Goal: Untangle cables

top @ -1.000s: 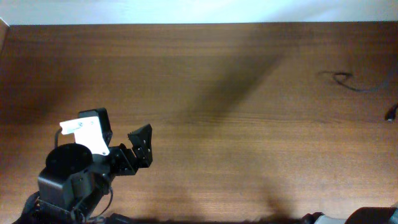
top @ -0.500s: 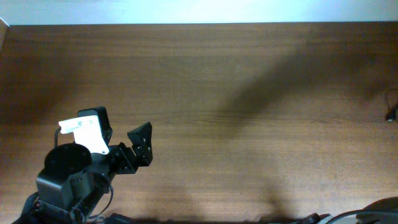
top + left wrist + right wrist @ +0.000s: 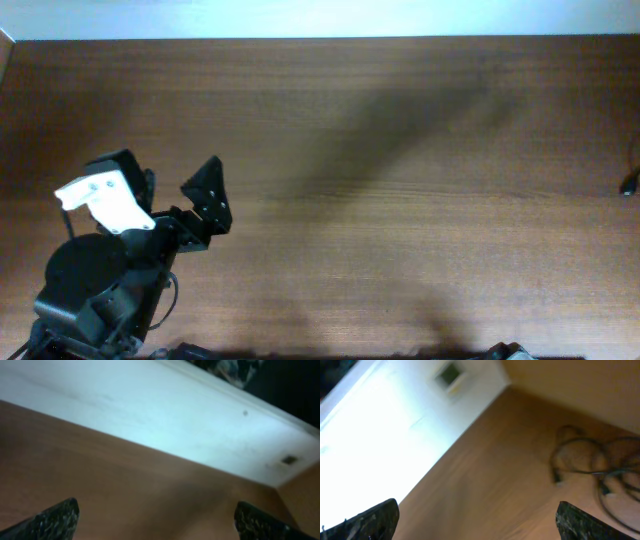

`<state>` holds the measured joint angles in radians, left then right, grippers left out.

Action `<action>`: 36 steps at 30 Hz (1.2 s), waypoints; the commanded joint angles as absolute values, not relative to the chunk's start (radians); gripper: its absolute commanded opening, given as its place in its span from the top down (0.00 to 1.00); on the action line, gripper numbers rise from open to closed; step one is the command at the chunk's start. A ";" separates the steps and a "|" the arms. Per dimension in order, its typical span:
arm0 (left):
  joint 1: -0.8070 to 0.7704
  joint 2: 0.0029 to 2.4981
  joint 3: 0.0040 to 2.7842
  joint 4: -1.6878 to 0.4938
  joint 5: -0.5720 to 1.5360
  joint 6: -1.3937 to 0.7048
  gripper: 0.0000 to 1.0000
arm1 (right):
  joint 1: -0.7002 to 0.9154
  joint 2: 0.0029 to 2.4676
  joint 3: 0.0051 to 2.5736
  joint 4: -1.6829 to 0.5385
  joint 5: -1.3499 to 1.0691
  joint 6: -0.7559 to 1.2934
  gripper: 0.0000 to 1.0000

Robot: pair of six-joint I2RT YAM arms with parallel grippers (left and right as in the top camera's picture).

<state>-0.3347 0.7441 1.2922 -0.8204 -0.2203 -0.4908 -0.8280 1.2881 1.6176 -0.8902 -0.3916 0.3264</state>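
The cables (image 3: 580,457) show in the right wrist view as thin black cords looped loosely on the brown table at the right, one with a small plug end (image 3: 556,478). In the overhead view only one black plug tip (image 3: 630,185) shows, at the right edge. My right gripper (image 3: 480,522) is open and empty, well short of the cords, and does not appear in the overhead view. My left gripper (image 3: 160,175) is open at the table's left, with nothing between its fingers (image 3: 55,520).
The wooden table (image 3: 380,200) ends at a white wall (image 3: 320,18) along its far edge. A broad shadow crosses the table's middle. The left arm's base (image 3: 90,290) fills the near left corner.
The left arm has swung left and slightly away from the near edge. The cable loop at the overhead view's far right a second ago has gone; only the plug tip remains.
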 commanded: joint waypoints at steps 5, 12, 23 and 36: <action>-0.337 0.729 1.328 -0.834 -0.330 -0.477 0.01 | -0.454 0.993 1.619 -1.016 -0.343 0.168 0.01; -0.338 0.651 1.329 -0.913 -0.308 -0.478 0.01 | -0.397 0.519 1.285 -1.216 -0.355 0.105 0.01; -0.337 0.604 1.328 -0.984 -0.305 -0.478 0.09 | -0.398 0.224 0.853 -0.783 -0.717 0.030 0.01; -0.338 0.604 1.328 -0.983 -0.393 -0.478 0.01 | -0.398 0.224 0.763 -0.774 -0.726 0.030 0.01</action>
<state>-0.3347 0.6067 1.3151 -0.9836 -0.3752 -0.4873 -0.4038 0.2260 0.7681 -0.7769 -0.7086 0.0441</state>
